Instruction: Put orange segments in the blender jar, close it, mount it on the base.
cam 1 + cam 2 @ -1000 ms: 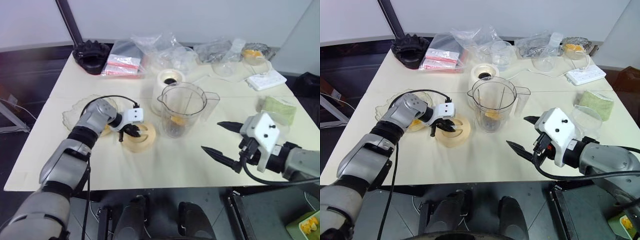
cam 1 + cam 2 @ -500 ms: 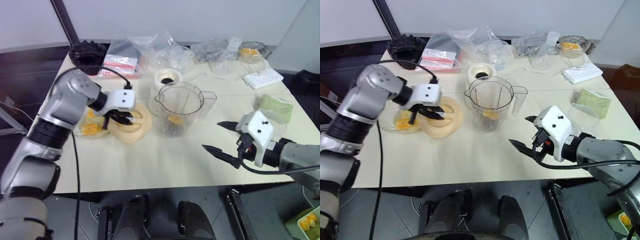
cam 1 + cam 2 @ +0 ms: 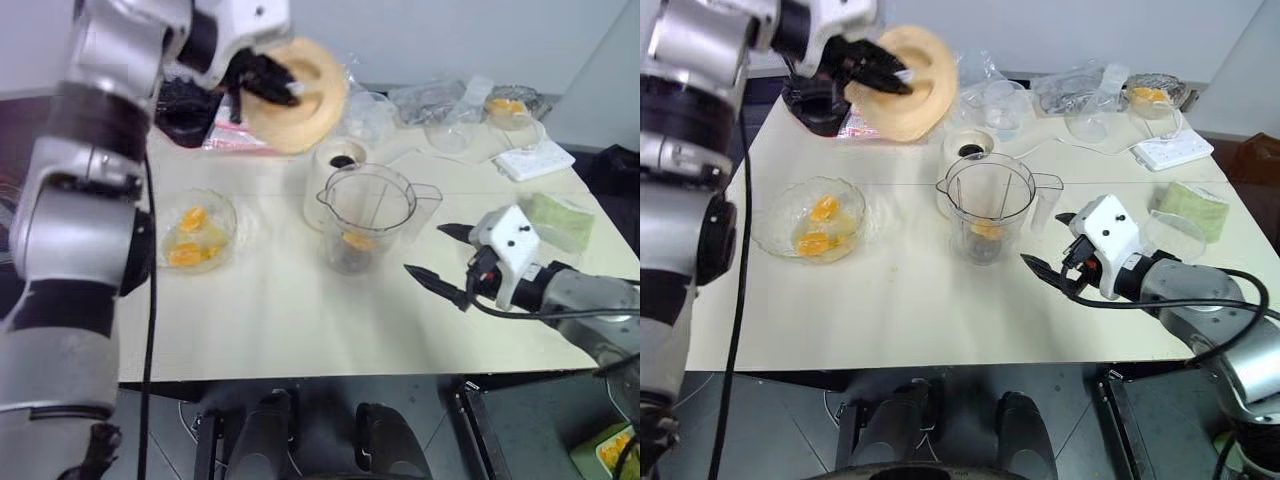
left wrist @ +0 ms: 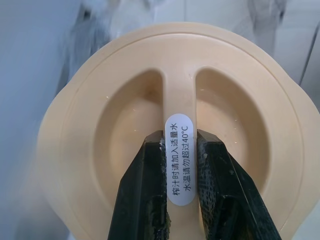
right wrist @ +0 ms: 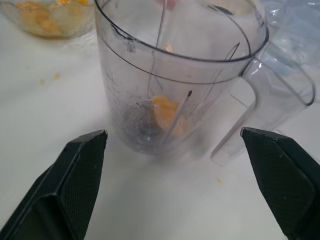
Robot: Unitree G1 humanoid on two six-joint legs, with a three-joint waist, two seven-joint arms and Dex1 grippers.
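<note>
Left eye view: lid being carried up off tabletop.
Left end effector is being held clamped on lid's ridge; right end effector is being kept wide beside blender jar, where orange segments are lying; closing judged next.

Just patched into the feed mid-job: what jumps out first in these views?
The left gripper holds the pale orange lid high above the table's far side, fingers pinched on its centre ridge. Below, the blender jar stands open mid-table with an orange segment at its bottom, the white base just behind it. The right gripper waits open beside the jar's handle; a glass bowl left of the jar holds more segments.
</note>
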